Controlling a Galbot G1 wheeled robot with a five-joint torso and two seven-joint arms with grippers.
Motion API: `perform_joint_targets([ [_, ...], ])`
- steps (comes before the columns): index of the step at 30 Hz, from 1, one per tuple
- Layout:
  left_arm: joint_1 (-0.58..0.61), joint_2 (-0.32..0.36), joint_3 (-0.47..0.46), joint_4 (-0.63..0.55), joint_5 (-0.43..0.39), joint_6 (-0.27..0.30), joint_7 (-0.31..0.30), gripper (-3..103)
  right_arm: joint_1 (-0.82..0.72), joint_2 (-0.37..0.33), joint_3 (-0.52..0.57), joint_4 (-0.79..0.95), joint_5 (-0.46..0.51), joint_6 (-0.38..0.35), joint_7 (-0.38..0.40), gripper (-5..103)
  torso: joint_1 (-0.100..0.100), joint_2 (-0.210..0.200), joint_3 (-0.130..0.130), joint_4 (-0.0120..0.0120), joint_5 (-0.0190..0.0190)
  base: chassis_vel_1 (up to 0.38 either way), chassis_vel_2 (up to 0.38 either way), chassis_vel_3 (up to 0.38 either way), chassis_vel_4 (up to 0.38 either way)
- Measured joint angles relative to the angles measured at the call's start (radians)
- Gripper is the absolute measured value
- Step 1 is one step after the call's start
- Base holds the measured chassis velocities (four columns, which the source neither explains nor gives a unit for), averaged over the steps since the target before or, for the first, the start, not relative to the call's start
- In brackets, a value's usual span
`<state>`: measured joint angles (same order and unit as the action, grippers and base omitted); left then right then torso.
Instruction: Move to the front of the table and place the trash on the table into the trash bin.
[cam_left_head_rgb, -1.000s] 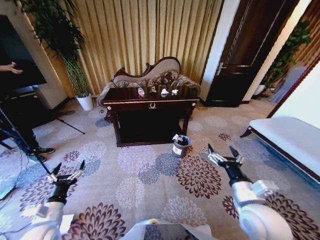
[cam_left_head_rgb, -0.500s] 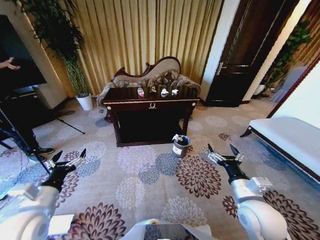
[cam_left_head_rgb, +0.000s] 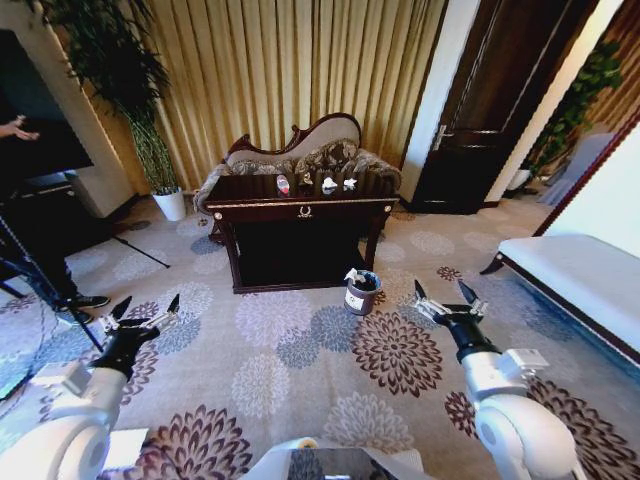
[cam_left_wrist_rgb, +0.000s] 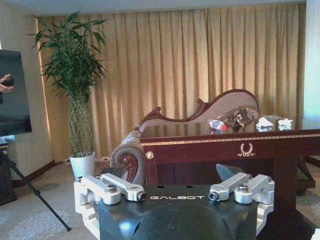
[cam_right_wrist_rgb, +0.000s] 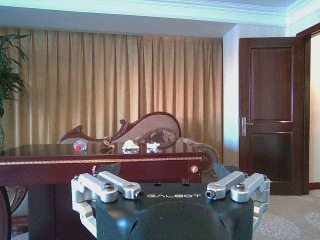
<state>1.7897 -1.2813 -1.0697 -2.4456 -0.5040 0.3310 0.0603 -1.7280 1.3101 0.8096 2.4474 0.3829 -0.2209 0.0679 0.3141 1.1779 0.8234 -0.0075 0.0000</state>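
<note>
The dark glossy table (cam_left_head_rgb: 300, 207) stands across the carpet, well ahead of me. On its top lie the trash items: a small bottle (cam_left_head_rgb: 282, 184) with a red cap, a greyish wrapper (cam_left_head_rgb: 305, 183) and two white paper wads (cam_left_head_rgb: 329, 185). The dark round trash bin (cam_left_head_rgb: 361, 292) sits on the floor at the table's front right corner. My left gripper (cam_left_head_rgb: 147, 310) and right gripper (cam_left_head_rgb: 440, 293) are both open and empty, held higher than the tabletop, far short of the table. The left wrist view shows the bottle (cam_left_wrist_rgb: 217, 125) and the right wrist view a wad (cam_right_wrist_rgb: 130, 145) on the tabletop.
A carved sofa (cam_left_head_rgb: 300, 150) stands behind the table. A plant in a white pot (cam_left_head_rgb: 170, 203) is at the back left, a white bench (cam_left_head_rgb: 580, 275) at the right, and a dark door (cam_left_head_rgb: 490, 100) beyond it. A tripod leg (cam_left_head_rgb: 135, 250) and a person's shoe (cam_left_head_rgb: 88, 301) are at the left. Patterned carpet lies open between me and the table.
My left gripper has risen and moved slightly forward and to the right. The right gripper has edged up a little. The table and trash have not moved.
</note>
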Motion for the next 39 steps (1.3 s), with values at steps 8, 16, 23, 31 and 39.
perform_joint_targets([
  [8, 0.007, -0.007, 0.005, 0.011, 0.009, -0.015, 0.019, 100, -0.004, 0.001, 0.004, 0.000, 0.000, 0.005, -0.023, 100, 0.000, 0.000, 0.000, -0.0002, 0.0000, 0.000, 0.000, 0.000, 0.000],
  [16, 0.014, -0.009, 0.003, 0.017, 0.010, -0.033, 0.031, 100, -0.005, 0.004, 0.001, -0.003, -0.001, 0.017, -0.025, 100, 0.000, 0.000, 0.000, -0.0001, 0.0001, -0.085, 0.093, 0.086, -0.093],
  [23, 0.020, -0.013, 0.002, 0.018, 0.010, -0.042, 0.038, 100, -0.006, 0.003, 0.000, -0.005, -0.002, 0.019, -0.026, 100, 0.000, 0.000, 0.000, 0.0001, 0.0001, -0.215, 0.219, 0.217, -0.196],
  [31, 0.023, -0.016, -0.002, 0.018, 0.010, -0.046, 0.047, 100, -0.008, 0.004, -0.010, -0.009, -0.005, 0.020, -0.028, 100, 0.000, 0.000, 0.000, 0.0001, 0.0000, -0.330, 0.331, 0.339, -0.342],
  [39, 0.029, -0.023, -0.003, 0.017, 0.010, -0.052, 0.052, 100, -0.009, 0.005, -0.010, -0.012, -0.006, 0.020, -0.030, 100, 0.000, 0.000, 0.000, -0.0002, -0.0007, -0.356, 0.381, 0.375, -0.388],
])
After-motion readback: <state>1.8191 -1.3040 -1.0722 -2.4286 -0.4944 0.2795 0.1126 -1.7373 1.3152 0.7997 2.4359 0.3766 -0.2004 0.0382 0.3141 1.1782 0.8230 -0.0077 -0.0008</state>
